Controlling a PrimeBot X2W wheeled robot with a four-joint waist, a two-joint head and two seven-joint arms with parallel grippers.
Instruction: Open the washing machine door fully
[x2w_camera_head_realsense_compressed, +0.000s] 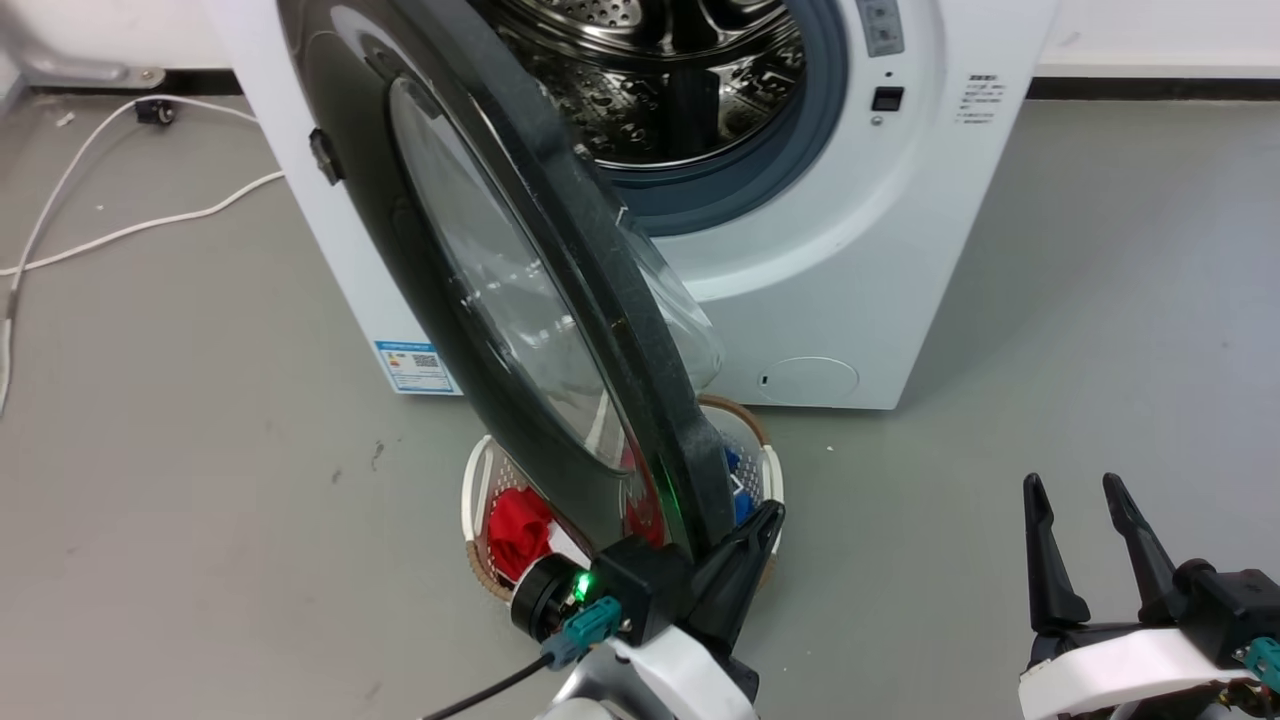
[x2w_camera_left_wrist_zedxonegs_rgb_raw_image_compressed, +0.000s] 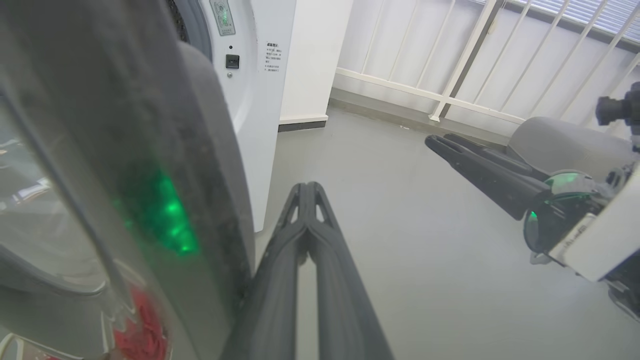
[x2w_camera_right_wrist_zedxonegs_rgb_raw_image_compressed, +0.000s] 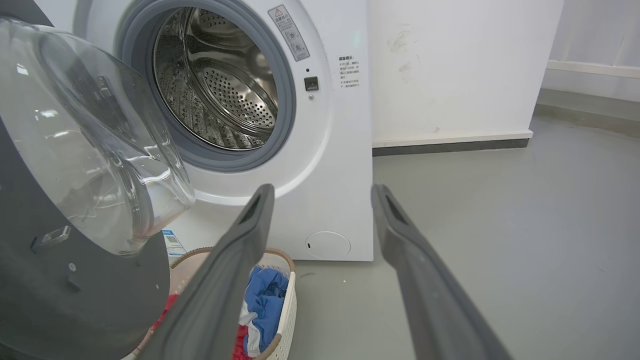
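The washing machine door (x2w_camera_head_realsense_compressed: 480, 250) is a round glossy black disc with a clear bulging glass centre. It stands swung out from the white machine (x2w_camera_head_realsense_compressed: 850, 280) toward me, edge-on. My left gripper (x2w_camera_head_realsense_compressed: 772, 512) is shut with nothing in it, and its fingers lie close along the inner side of the door's free rim. In the left wrist view that gripper (x2w_camera_left_wrist_zedxonegs_rgb_raw_image_compressed: 306, 186) sits just right of the door (x2w_camera_left_wrist_zedxonegs_rgb_raw_image_compressed: 125, 150). My right gripper (x2w_camera_head_realsense_compressed: 1072, 485) is open and empty at the lower right, away from the door. Its wrist view shows the gripper (x2w_camera_right_wrist_zedxonegs_rgb_raw_image_compressed: 322, 190), the door's glass bowl (x2w_camera_right_wrist_zedxonegs_rgb_raw_image_compressed: 75, 150) and the steel drum (x2w_camera_right_wrist_zedxonegs_rgb_raw_image_compressed: 220, 85).
A white laundry basket (x2w_camera_head_realsense_compressed: 477, 480) with red and blue clothes stands on the floor under the door's lower edge, as the right wrist view also shows the basket (x2w_camera_right_wrist_zedxonegs_rgb_raw_image_compressed: 287, 300). White cables (x2w_camera_head_realsense_compressed: 100, 235) trail on the grey floor at left. A white railing (x2w_camera_left_wrist_zedxonegs_rgb_raw_image_compressed: 450, 65) stands to the right.
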